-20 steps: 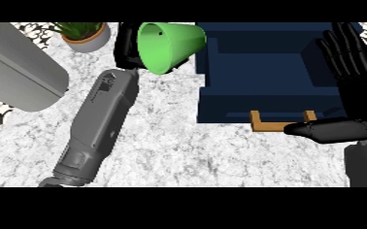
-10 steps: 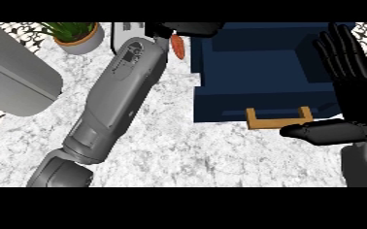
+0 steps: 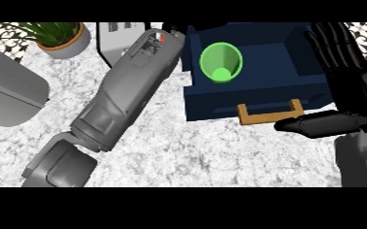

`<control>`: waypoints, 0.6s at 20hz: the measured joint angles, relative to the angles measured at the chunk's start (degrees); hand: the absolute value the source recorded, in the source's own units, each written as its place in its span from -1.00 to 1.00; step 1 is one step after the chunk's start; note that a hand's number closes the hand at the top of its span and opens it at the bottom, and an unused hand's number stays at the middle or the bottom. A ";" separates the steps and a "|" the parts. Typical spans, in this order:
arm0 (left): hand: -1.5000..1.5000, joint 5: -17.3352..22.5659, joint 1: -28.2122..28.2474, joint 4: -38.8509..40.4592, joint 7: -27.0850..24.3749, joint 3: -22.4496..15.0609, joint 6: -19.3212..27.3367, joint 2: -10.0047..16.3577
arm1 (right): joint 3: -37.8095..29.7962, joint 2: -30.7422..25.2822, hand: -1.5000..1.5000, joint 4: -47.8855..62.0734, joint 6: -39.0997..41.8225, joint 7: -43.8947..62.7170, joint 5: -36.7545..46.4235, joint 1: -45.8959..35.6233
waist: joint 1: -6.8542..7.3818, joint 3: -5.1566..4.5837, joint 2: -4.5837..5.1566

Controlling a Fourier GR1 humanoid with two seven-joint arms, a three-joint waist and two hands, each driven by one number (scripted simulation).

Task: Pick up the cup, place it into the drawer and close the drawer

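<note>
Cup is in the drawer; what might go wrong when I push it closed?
The left forearm ends at the left back corner of the drawer, so closing might trap it. The cup may stand above the rim and snag; its height is unclear. The right robot hand is beside the handle, so a push might slip.

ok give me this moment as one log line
cup: inside open drawer | left hand: at drawer's back-left corner, mostly hidden | right hand: open, thumb near handle | next: close drawer

A potted plant stands near a grey appliance on the marble counter.
</note>
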 measured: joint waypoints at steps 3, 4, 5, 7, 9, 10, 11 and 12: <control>1.00 0.72 -0.20 3.23 1.42 -3.14 -1.55 0.00 | 0.75 0.26 -1.00 0.16 0.23 -0.12 0.07 -0.99 | -1.63 0.03 0.44; 1.00 0.96 0.01 4.00 1.74 -4.25 -1.99 0.00 | 0.87 0.30 -1.00 0.39 0.35 -0.27 -0.03 -1.58 | -2.08 0.04 0.57; 1.00 1.36 0.25 4.47 1.93 -5.25 -2.71 -0.01 | 1.33 0.54 -1.00 0.48 0.33 -0.36 0.24 -1.68 | -2.49 0.03 0.65; 1.00 2.12 0.08 5.02 2.88 -7.18 -3.43 0.00 | 1.44 0.56 -1.00 1.21 0.67 -0.47 -0.02 -2.21 | -3.25 0.04 0.79; -1.00 2.71 1.02 5.37 2.80 -9.08 -3.64 0.00 | 1.65 0.52 -1.00 1.59 1.26 -0.76 -0.45 -2.86 | -4.22 0.06 1.02; -1.00 3.01 1.18 5.60 2.68 -9.63 -3.79 0.00 | 1.89 0.52 -1.00 1.26 1.45 -0.59 -0.56 -3.03 | -4.66 0.05 1.11; -1.00 3.53 1.66 5.56 2.24 -10.09 -3.90 -0.01 | 1.88 0.31 -1.00 1.33 1.77 -0.47 -0.81 -3.38 | -4.92 0.04 1.18; -1.00 4.37 2.07 5.29 1.75 -10.19 -3.84 0.00 | 2.07 0.33 -1.00 1.45 2.05 -0.53 -1.01 -3.74 | -5.21 0.03 1.29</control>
